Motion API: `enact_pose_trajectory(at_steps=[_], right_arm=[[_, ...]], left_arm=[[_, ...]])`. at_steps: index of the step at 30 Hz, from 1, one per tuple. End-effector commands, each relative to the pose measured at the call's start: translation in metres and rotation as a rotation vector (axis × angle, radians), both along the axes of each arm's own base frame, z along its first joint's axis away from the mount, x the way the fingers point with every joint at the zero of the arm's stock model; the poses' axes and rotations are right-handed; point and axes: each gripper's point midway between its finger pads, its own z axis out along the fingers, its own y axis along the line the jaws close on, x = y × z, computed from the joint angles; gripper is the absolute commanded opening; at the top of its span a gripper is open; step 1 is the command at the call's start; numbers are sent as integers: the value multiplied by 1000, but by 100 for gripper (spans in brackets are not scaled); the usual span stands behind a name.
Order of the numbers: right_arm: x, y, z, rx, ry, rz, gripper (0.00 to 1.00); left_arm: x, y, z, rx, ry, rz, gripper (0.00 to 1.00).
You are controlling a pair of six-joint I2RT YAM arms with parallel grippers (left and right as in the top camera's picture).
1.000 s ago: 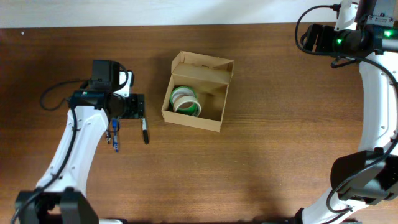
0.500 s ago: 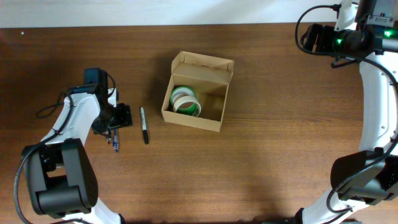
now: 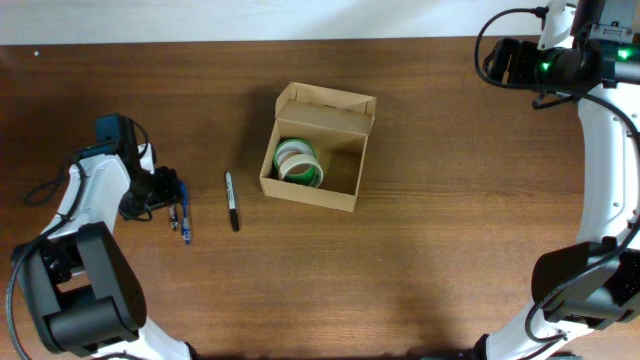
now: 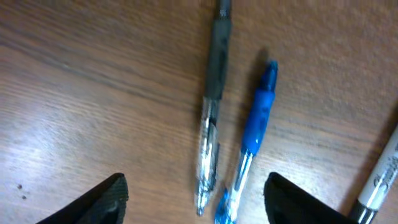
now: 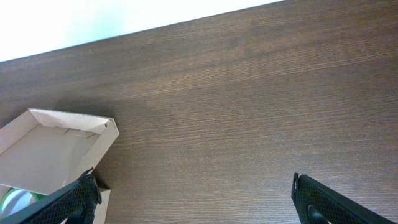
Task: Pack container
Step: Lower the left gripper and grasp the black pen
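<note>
One open container (image 3: pixel 342 166) holds green-and-white tape rolls (image 3: pixel 298 162) in one half.

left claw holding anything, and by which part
Nothing. The left claw is open above the black pen and blue pen, which lie ungripped on the table.

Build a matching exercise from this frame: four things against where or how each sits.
Things:
1. tape roll
2. black marker
3. blue pen
4. right gripper

Places or states:
A. lying alone, nearest the container
B. beside a clear pen
C. inside the container
D. jaws open, above bare table

Pairs: 1-C, 2-A, 3-B, 4-D
</note>
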Motion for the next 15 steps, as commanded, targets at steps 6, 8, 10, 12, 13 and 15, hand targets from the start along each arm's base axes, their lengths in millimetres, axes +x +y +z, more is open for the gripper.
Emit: enact_pose_trajectory(at_steps=[6,8,10,12,13,15], right_arm=[[-1,0,17,1,-39,-6,99],[-1,0,17,1,-39,-6,99],[-1,0,17,1,-39,-6,99],[-1,0,17,1,-39,-6,99],[-1,0,17,1,-39,-6,99],[-1,0,17,1,-39,-6,99]], left_arm=[[4,4,-28,1,44,-26,68],[7,5,-33,3,38,-26,67],[9,6,-37,3,35,-25,67],[10,6,-40,3,38,-26,66],[10,6,-42,2,41,-26,66],[10,6,-44,0,45,-26,66]])
